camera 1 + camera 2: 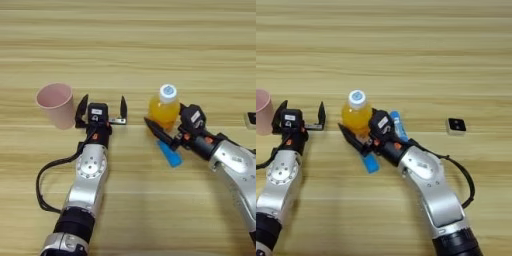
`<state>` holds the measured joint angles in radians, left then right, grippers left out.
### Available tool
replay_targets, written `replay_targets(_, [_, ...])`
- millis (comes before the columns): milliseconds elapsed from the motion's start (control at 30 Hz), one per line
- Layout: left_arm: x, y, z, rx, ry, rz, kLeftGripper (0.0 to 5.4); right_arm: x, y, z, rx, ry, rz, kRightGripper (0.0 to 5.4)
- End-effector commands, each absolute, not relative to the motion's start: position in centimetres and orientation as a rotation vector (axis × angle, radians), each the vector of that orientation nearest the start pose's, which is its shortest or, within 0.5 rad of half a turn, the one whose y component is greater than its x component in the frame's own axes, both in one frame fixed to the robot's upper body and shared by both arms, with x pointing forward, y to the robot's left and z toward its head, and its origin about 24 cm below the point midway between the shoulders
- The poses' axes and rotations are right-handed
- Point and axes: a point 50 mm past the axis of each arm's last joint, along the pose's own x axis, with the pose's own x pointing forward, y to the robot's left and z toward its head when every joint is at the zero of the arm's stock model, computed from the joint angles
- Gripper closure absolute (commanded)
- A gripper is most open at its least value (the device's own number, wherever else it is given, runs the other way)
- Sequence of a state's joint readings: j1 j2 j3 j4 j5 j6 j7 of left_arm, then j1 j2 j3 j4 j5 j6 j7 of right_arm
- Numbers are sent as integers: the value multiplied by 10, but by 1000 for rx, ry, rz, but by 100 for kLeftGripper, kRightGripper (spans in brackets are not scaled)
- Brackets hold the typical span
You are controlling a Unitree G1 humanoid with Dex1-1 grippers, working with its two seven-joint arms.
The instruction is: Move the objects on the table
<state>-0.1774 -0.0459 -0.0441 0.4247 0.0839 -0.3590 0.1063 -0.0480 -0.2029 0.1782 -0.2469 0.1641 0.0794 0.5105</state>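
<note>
Juice bottle betw. right pincer fingers

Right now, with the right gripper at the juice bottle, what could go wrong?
The right gripper holds the upright juice bottle off the table; a skewed set-down could tip it. A blue piece lies right beneath the fingers and may end up under the bottle. The left gripper is open beside the pink cup and could knock it.
</note>
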Motion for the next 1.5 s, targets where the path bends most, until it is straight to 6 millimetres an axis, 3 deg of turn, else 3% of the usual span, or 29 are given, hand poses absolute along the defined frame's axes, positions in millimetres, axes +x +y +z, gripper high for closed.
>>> replay_targets(33, [282,114,27,40,-128,-19,0,244,-131,115,-65,-235,627,197])
replay_targets(333, [283,115,27,40,-127,-18,0,254,-164,117,-97,-242,423,197])
replay_targets(700, [283,116,27,40,-126,-18,0,273,-196,101,-129,-179,189,197])
replay_targets(1500, [282,115,28,37,-129,-19,0,285,-202,65,-75,-39,171,197])
